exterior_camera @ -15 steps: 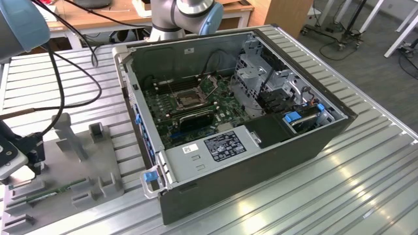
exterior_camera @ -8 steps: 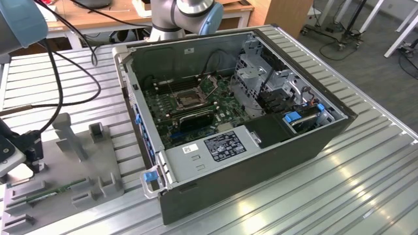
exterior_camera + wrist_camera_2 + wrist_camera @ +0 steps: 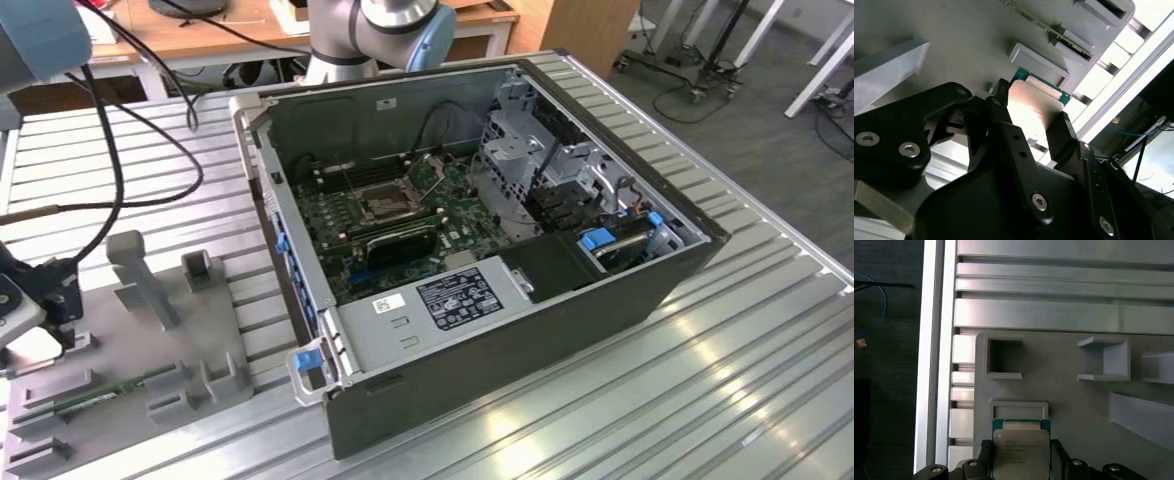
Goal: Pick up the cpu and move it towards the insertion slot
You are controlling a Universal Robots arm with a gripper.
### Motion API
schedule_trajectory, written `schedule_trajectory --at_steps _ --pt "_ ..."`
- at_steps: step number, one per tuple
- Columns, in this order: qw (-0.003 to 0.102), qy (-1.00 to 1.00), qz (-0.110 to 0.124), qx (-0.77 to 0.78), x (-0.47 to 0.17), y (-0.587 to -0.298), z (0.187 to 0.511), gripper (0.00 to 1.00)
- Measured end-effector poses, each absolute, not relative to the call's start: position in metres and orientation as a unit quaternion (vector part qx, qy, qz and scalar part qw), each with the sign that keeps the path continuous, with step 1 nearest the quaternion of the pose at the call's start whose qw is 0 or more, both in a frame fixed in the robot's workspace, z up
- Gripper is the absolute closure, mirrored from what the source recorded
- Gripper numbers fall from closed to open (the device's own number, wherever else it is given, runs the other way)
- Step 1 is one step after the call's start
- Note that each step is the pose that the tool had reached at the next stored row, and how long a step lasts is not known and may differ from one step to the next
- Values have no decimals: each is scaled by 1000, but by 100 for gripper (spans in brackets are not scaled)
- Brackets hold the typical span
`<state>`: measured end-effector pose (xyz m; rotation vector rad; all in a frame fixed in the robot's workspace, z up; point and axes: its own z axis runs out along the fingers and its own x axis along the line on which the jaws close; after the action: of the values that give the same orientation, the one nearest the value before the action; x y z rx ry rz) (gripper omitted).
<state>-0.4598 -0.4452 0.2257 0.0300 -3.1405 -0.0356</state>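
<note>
Gripper: we see it [image 3: 1021, 462] clenched on the cpu [image 3: 1020, 450], with one black finger against each of two opposite edges in both wrist views.
Cpu: its silvery top faces the first wrist view. It is over the grey tray [image 3: 1079, 415], at a shallow square recess [image 3: 1019, 405]; we cannot tell if it touches the tray.
Insertion slot: in the exterior view it [image 3: 387, 205] sits on the green motherboard [image 3: 334, 212] inside the open computer case [image 3: 534, 330], well apart from the tray.
</note>
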Motion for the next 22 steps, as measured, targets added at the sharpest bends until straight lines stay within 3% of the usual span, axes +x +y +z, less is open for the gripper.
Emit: schedule_trajectory --at_steps 22 --pt "0 -1000 -12 10 -460 -445 243 45"
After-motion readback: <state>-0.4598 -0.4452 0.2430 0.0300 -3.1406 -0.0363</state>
